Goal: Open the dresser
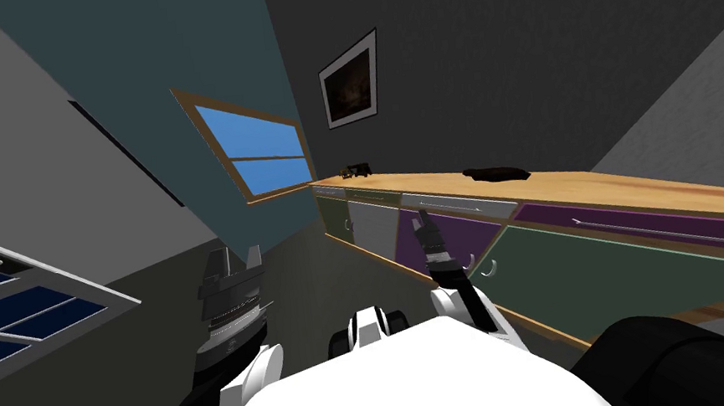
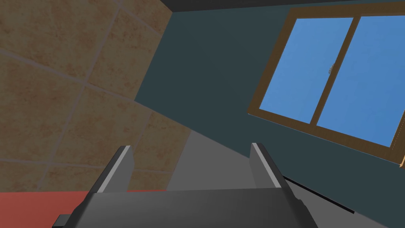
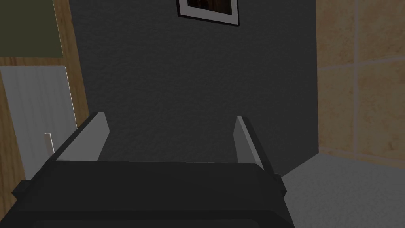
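In the head view the dresser (image 1: 585,183) runs along the dark wall (image 1: 504,47) on the robot's right. It is long and low, with a wooden top and every front flush. Along it stand an olive door (image 1: 334,214), a white door (image 1: 376,228), a purple door (image 1: 486,238) and a dark green door (image 1: 611,271). A grey drawer (image 1: 457,205) and a purple drawer (image 1: 648,221) sit above the last two. A dark object (image 1: 498,173) lies on the top, and a smaller dark thing (image 1: 357,170) sits near the far end. The right gripper (image 1: 419,225) is stretched toward the front and shows before the purple door, just under the grey drawer. Whether it touches cannot be told. The left gripper (image 1: 233,260) is held up on the robot's left, well apart from the dresser.

In the left wrist view the left gripper (image 2: 190,146) has its fingers (image 2: 118,170) spread wide and grips nothing.

In the right wrist view the right gripper (image 3: 170,116) is also spread and empty, and the dark wall (image 3: 178,79) shows between its blades. Beside one finger (image 3: 89,138) rises the dresser's wooden frame (image 3: 75,59). Past the frame is the white door (image 3: 35,99), and its pale handle (image 3: 48,144) stands near that finger but apart from it. The olive door (image 3: 27,27) adjoins the white one.
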{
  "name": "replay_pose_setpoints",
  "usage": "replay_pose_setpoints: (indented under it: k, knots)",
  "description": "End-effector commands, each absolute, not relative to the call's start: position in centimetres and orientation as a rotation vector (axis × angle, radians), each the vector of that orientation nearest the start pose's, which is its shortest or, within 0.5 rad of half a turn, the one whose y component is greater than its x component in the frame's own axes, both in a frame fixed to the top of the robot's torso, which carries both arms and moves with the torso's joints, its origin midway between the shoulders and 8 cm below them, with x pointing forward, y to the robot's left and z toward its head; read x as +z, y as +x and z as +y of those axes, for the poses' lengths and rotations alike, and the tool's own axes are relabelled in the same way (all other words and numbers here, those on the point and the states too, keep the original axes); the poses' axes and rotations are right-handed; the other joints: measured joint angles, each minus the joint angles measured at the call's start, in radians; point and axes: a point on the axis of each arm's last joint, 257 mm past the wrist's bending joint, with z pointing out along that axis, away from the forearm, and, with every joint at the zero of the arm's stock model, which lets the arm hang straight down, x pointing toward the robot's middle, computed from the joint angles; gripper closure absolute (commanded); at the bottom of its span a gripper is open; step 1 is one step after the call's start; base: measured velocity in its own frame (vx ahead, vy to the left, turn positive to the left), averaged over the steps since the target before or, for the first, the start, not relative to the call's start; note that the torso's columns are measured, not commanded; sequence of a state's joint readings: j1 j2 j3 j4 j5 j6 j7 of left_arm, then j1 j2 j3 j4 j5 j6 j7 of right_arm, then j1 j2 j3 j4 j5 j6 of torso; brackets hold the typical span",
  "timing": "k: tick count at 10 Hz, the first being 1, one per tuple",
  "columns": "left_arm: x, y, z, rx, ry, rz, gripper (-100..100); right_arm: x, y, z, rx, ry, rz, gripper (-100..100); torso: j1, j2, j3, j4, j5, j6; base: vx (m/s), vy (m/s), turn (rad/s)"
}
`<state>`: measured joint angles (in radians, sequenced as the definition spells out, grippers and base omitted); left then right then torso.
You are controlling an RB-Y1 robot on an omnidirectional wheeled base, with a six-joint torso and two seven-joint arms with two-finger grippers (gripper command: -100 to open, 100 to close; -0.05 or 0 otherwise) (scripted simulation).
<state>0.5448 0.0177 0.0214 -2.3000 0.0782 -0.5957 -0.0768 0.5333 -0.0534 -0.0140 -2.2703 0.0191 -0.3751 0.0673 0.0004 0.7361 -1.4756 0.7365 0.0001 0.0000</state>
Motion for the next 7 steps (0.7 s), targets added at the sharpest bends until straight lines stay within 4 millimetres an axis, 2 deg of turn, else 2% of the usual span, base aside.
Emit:
replay_pose_setpoints:
  k: [1,7]
  knots:
    - [3.8,31.7,29.5,-1.257,-0.602,0.543,0,-2.1,36.7,-28.1,1.078,0.623,0.878,-100,0.0,0.001,-0.001,0.001,0.0,0.0,0.043,0.012,0.003]
    - [3.8,31.7,29.5,-1.257,-0.602,0.543,0,-3.6,38.2,-27.3,0.784,0.373,1.048,-100,-0.001,0.002,-0.001,0.001,0.0,0.0,0.058,0.017,0.004]
